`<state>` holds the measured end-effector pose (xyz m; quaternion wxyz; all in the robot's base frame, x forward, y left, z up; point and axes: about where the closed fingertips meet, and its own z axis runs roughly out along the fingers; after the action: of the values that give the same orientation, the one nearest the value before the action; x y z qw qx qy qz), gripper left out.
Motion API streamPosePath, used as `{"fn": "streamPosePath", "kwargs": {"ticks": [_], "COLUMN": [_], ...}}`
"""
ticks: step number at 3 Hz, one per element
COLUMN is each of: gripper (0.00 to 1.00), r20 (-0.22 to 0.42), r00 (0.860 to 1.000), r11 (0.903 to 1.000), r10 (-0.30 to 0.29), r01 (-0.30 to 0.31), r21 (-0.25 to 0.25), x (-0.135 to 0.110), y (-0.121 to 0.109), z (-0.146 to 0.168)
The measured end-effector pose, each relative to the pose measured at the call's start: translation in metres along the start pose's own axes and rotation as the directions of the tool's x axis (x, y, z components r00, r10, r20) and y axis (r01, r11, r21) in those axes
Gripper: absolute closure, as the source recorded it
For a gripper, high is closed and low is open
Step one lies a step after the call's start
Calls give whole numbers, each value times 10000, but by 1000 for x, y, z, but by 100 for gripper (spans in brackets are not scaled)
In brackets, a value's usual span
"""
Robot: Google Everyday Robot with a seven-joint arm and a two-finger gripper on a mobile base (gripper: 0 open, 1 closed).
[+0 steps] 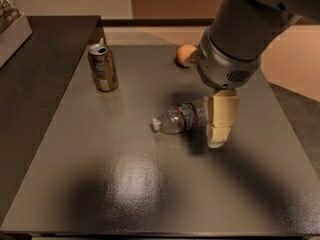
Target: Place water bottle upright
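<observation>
- The water bottle (pixel 181 118) lies on its side near the middle of the table (pixel 125 189). Its white cap (pixel 156 125) points left and its base end runs rightward, hidden behind the gripper.
- The gripper (pixel 219 131) hangs down from the grey wrist (pixel 227 66) right at the bottle's base end. Its cream tip is still well above the table and covers that end from this view. It is open and not yet holding the bottle.
- Judgement: the step in hand looks like taking hold of the bottle before turning it up.
- A grip on the firmer part of the body near the base would probably serve best. The thin crinkled plastic is likely to buckle or squirt out under a hard squeeze.
- To stand it, the cap end should swing up while the base goes down flat. Release should come only once the base sits square, since a light bottle tips easily.
- The can (pixel 102 68) stands upright well to the left.
- The orange (pixel 184 54) sits behind the arm, apart from the bottle. Neither looks likely to be in the way if the bottle is raised about where it lies.
</observation>
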<state>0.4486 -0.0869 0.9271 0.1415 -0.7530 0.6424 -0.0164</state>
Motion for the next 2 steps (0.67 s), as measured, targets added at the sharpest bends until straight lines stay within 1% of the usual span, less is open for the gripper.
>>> {"fn": "streamPosePath", "kwargs": {"ticks": [1,2], "gripper": [0,0], "r20": [-210,-310], "r00": [9998,9995], "r11": [9993,9979], "r10": [-29,45], "r01": [21,-65], "r21": [-362,-650], "x": [4,7], "y": [-16,-27], "z": [23,41]}}
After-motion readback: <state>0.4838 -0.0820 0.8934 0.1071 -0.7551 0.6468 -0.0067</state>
